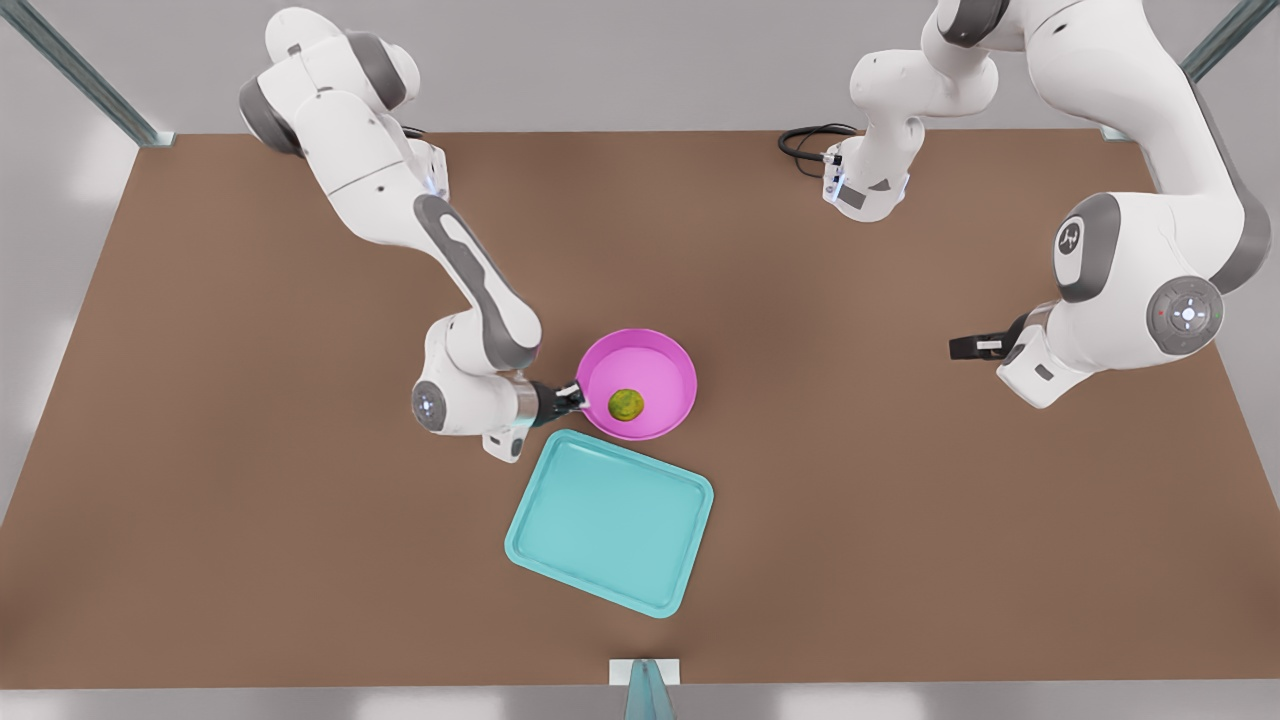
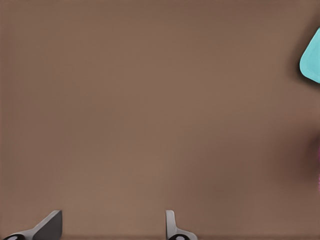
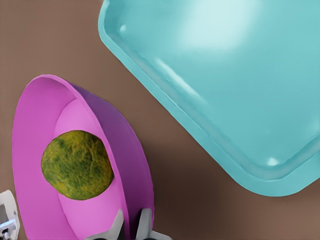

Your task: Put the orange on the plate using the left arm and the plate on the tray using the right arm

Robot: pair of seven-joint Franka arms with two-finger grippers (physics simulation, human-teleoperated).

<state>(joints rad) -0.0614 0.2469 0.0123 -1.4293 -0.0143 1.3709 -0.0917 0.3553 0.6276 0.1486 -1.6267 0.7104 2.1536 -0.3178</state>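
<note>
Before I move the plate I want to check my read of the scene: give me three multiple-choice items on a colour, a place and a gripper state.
1. The tray is: A teal; B pink; C yellow.
2. The orange lies: A on the tray; B in the plate; C held in the air.
3. The right gripper has its jaws: A open; B shut on the plate's rim; C shut on the orange.

Key:
1 A: the front view shows a teal rectangle.
2 B: the fruit sits inside the pink dish.
3 B: the right wrist view shows both jaws pinching the pink rim.
</note>
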